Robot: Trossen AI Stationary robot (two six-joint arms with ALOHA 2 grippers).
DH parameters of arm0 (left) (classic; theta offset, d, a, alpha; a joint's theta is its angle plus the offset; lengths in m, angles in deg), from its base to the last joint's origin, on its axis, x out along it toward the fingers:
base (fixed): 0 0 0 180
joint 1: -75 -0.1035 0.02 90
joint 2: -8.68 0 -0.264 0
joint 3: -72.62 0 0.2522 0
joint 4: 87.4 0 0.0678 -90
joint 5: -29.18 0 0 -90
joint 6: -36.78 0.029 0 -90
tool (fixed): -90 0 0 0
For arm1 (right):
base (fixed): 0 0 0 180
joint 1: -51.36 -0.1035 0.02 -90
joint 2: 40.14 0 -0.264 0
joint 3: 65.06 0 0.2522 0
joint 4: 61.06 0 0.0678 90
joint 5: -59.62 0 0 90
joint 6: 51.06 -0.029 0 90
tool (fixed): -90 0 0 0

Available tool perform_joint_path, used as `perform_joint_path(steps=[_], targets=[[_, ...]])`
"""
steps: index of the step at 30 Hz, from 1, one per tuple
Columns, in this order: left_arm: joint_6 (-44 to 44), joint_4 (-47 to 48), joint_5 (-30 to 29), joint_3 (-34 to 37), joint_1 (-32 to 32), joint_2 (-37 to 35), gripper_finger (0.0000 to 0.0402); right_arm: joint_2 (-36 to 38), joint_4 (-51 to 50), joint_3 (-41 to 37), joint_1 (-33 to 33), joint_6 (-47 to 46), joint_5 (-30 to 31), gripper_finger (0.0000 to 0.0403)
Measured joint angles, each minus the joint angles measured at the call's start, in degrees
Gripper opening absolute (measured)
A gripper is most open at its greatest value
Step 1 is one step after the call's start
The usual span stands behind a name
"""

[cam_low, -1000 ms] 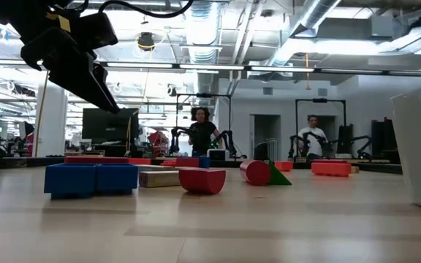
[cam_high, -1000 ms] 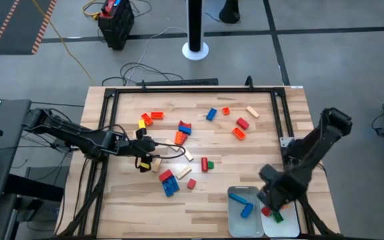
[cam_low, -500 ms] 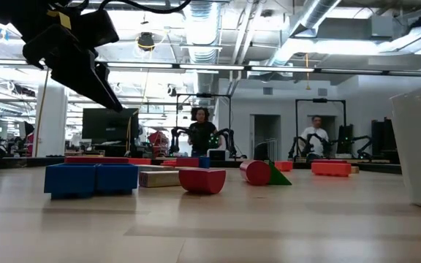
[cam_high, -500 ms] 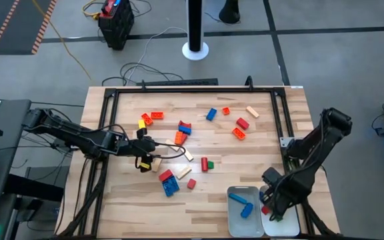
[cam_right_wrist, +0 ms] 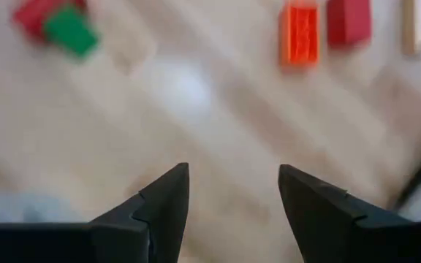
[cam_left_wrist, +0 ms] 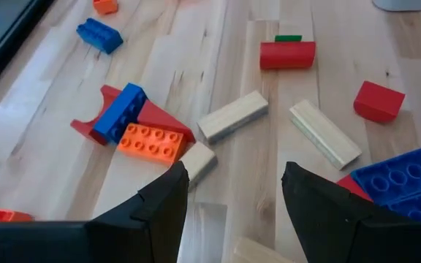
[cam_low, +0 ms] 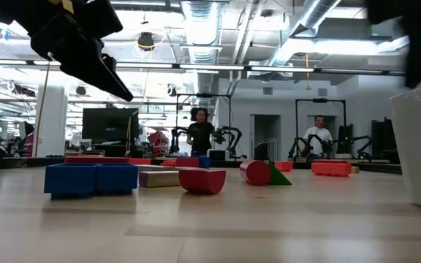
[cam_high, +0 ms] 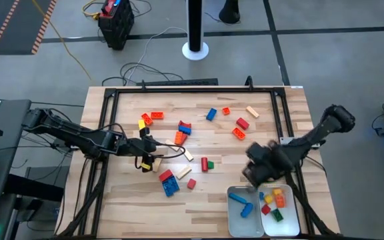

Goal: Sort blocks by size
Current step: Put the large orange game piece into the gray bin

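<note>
Several blocks lie scattered on the wooden table [cam_high: 199,193]: a red, blue and orange cluster [cam_high: 183,130], tan blocks [cam_high: 185,155], a red block with a green one [cam_high: 205,163], blue blocks [cam_high: 169,184], and an orange block [cam_high: 239,133] beside a red one [cam_high: 243,123]. My left gripper [cam_high: 153,152] hovers open and empty at the table's left, above a tan block [cam_left_wrist: 196,161]. My right gripper [cam_high: 253,167] is open and empty above bare wood, just beyond the two white trays. Its wrist view shows the orange block [cam_right_wrist: 298,33] ahead.
Two white trays stand at the near right. The left one [cam_high: 235,220] holds blue blocks. The right one [cam_high: 292,223] holds small blue, orange, red and green blocks. A black frame [cam_high: 179,88] borders the table. People stand far back in the room [cam_low: 199,131].
My right gripper has left its place over the right tray and swung toward the table's far and left side, empty; it now hangs over bare wood beyond the trays. My left gripper has risen slightly. The blocks on the table have not moved.
</note>
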State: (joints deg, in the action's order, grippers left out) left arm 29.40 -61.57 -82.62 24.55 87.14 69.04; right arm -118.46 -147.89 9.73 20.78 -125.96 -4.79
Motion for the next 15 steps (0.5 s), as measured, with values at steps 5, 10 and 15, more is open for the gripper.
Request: perform_joint_path(steps=[5,10,15], targets=[[0.4,0.1,0.0,0.0,0.0,0.0,0.0212,0.0,10.7,-6.3,13.9,17.8,0.9,0.0229],[-1.7,3.4,0.0,0.0,0.5,0.0,0.0212,0.0,18.0,-13.5,23.9,26.3,-2.5,0.023],[-3.2,5.2,0.0,0.0,0.8,0.0,0.0212,0.0,21.0,-14.7,28.3,31.9,-3.2,0.0247]])
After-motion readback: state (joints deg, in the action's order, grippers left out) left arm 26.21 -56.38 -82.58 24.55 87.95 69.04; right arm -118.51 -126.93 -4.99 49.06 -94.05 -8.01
